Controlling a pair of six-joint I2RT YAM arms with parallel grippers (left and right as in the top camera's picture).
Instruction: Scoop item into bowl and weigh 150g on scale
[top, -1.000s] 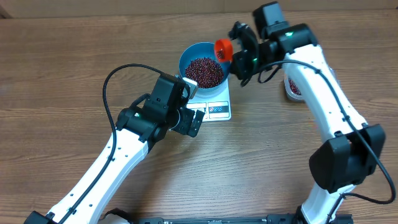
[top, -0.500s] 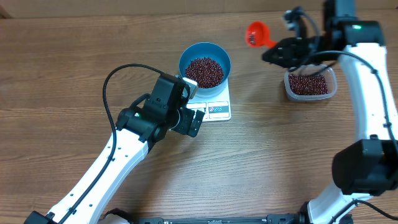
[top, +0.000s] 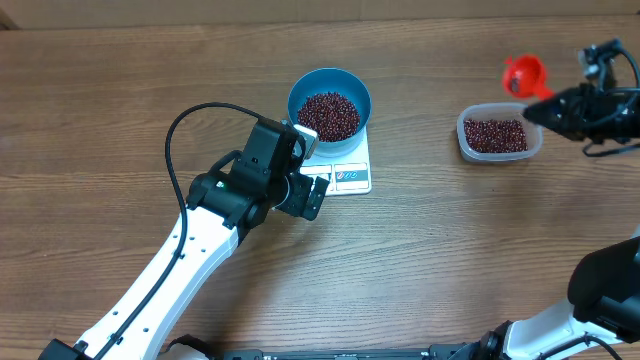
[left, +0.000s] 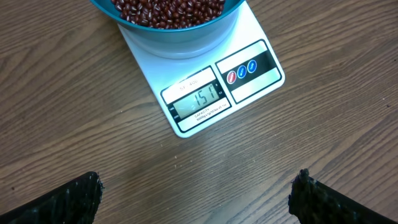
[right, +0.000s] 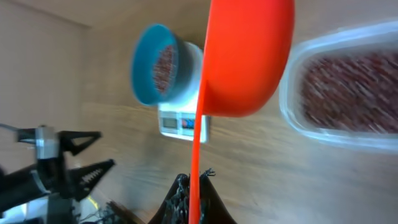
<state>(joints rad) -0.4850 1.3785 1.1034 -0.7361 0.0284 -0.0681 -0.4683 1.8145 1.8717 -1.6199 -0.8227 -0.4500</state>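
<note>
**Scoop backed off, scale looked about done**

The right gripper (top: 566, 108), clamped on the one orange scoop (top: 524, 75), had swung away from the bowl to just past the single clear tub (top: 500, 158). Farther off, one blue bowl (top: 297, 93) of red beans (top: 330, 115) sat on one scale (left: 249, 87) reading 151, so I'd call it basically weighed. The left gripper (left: 196, 199) hung jaws apart beside the scale.

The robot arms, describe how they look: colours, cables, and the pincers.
Both arms have smooth white link shells joined by black joint housings. The left arm shows this best, with a thin black cable looping beside it. The right arm is partly out of frame. The left pincer and right pincer have black, rough-textured fingers. No markings are readable.
</note>
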